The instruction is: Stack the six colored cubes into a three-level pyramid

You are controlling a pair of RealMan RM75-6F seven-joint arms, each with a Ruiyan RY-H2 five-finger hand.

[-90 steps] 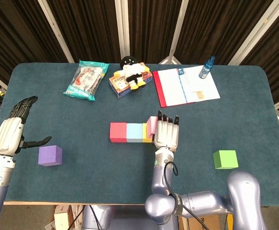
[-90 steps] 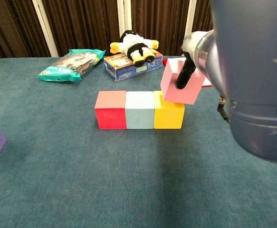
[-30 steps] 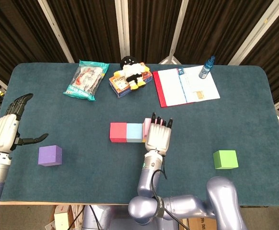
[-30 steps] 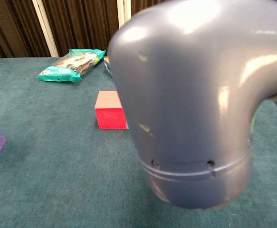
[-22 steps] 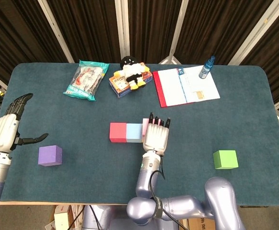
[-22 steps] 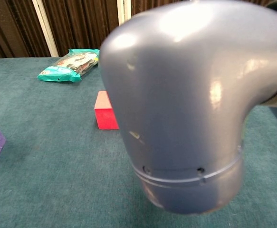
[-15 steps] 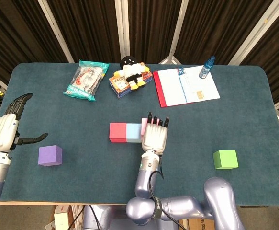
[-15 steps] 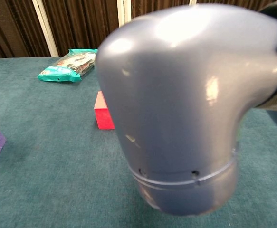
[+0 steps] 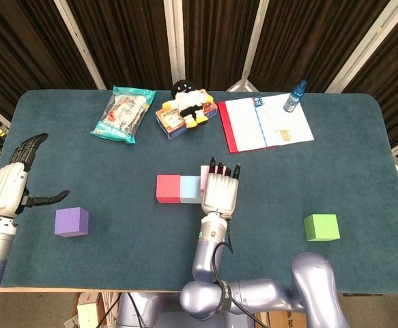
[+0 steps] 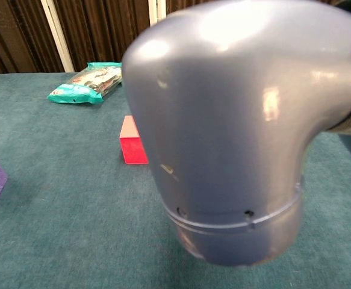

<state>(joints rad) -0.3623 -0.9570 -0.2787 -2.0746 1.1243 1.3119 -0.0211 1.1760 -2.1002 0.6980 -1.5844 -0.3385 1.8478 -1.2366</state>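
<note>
Second level in hand: your right hand (image 9: 219, 193), frame centre, holds pink cube (image 9: 205, 175) over base row, red cube (image 9: 168, 188) and blue cube (image 9: 191, 189) showing. Grip fingers hidden; cannot tell pinch. Left hand (image 9: 11, 188) spread, empty. Next: seat pink across seam, then fetch purple cube (image 9: 72, 222) and green cube (image 9: 321, 227).

Even, bright overhead light leaves the head view sharp with only faint shadows, while in the chest view a blurred, out-of-focus arm (image 10: 235, 126) bearing soft white glare spots hides most of the scene.
</note>
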